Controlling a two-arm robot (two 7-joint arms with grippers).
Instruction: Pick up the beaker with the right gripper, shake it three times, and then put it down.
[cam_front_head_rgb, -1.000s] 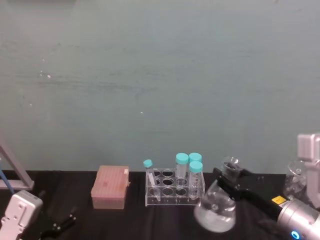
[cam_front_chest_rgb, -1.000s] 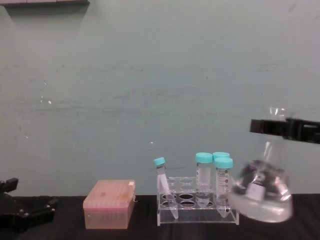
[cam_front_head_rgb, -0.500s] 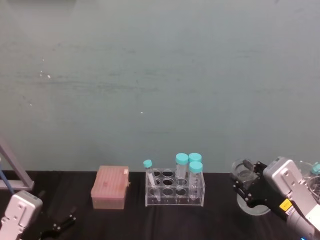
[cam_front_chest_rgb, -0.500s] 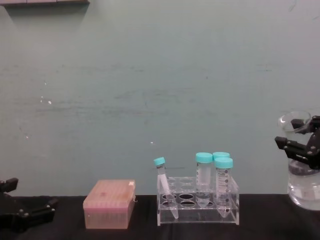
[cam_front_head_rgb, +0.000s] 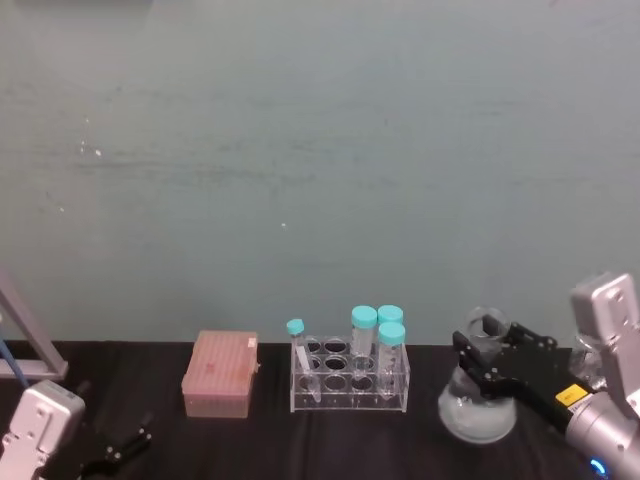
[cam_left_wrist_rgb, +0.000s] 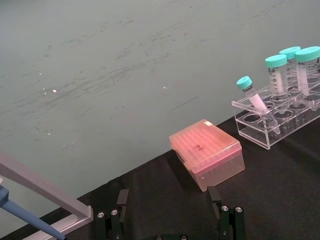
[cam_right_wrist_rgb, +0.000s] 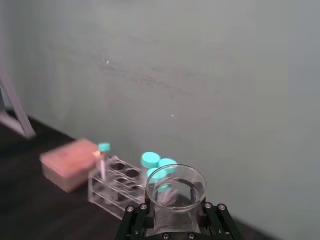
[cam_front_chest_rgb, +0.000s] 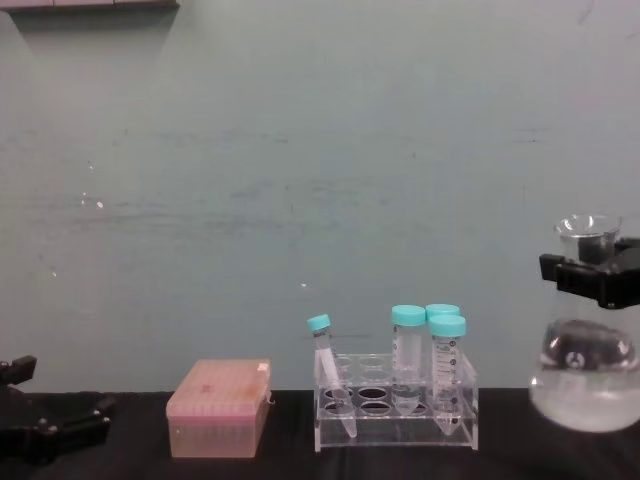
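Note:
The beaker (cam_front_chest_rgb: 585, 385) is a clear conical flask with some clear liquid in its wide base. It stands upright at the right, beside the tube rack (cam_front_chest_rgb: 396, 412). My right gripper (cam_front_chest_rgb: 592, 277) is shut on the beaker's neck just under the flared rim. The head view shows the beaker (cam_front_head_rgb: 478, 405) with the right gripper (cam_front_head_rgb: 492, 352) clamped around its neck. In the right wrist view the rim (cam_right_wrist_rgb: 176, 184) sits between the black fingers (cam_right_wrist_rgb: 136, 221). I cannot tell whether the base touches the black table. My left gripper (cam_left_wrist_rgb: 170, 226) rests open at the near left.
A pink tip box (cam_front_chest_rgb: 218, 407) lies left of the rack, which holds several teal-capped tubes (cam_front_chest_rgb: 408, 350), one of them leaning. A second glass vessel (cam_front_head_rgb: 592, 362) stands at the far right behind my right arm. A grey stand leg (cam_front_head_rgb: 25, 335) is at the left edge.
The beaker swung from tilted near the rack out to the right, and has now come partway back left and stands upright. The left arm has not moved.

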